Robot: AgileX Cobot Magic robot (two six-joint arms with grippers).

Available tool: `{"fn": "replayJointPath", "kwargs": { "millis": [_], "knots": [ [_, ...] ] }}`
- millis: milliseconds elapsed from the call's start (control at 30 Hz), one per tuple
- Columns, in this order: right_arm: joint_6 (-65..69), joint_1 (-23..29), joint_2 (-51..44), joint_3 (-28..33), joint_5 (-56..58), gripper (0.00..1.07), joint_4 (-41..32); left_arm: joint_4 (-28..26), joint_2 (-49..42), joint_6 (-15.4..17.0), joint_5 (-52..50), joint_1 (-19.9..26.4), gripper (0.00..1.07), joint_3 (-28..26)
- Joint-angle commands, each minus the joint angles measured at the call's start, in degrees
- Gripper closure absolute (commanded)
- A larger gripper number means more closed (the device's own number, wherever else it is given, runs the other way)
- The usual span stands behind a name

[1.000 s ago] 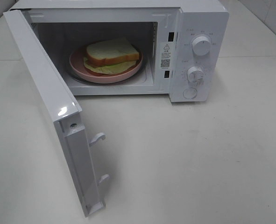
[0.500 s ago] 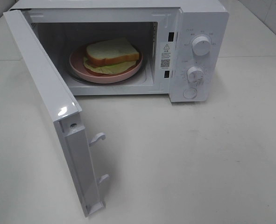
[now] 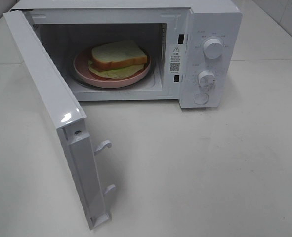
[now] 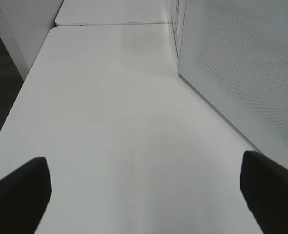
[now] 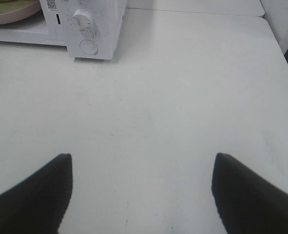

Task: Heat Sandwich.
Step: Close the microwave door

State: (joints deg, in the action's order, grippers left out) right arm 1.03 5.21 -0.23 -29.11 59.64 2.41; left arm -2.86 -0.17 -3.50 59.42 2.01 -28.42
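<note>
The sandwich (image 3: 119,58) of pale bread with green and red filling lies on a round pink plate (image 3: 81,68) inside the white microwave (image 3: 212,29), whose door (image 3: 52,103) swings wide open to the left. Neither gripper shows in the high view. In the left wrist view my left gripper (image 4: 144,195) stands open over bare table, with the outer face of the door (image 4: 241,73) beside it. In the right wrist view my right gripper (image 5: 141,195) is open above the table, well in front of the microwave (image 5: 92,24); a sliver of the plate (image 5: 12,17) shows there.
The microwave's two dials (image 3: 213,48) and a round button (image 3: 201,98) face the front on its right panel. The open door's latch hooks (image 3: 103,146) stick out over the white table (image 3: 210,168). The table's edge (image 4: 17,107) drops off beside my left gripper.
</note>
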Motion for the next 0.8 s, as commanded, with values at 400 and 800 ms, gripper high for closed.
{"fn": "replayJointPath", "kwargs": {
  "millis": [400, 800],
  "knots": [
    [0.4, -0.5, -1.5, 0.1, -0.3, 0.31, -0.2, -0.4, -1.5, -0.1, -0.5, 0.1, 0.07, 0.2],
    [0.4, -0.5, -1.5, 0.1, -0.3, 0.31, -0.2, -0.6, -0.9, -0.1, -0.7, 0.1, 0.07, -0.6]
  ]
}}
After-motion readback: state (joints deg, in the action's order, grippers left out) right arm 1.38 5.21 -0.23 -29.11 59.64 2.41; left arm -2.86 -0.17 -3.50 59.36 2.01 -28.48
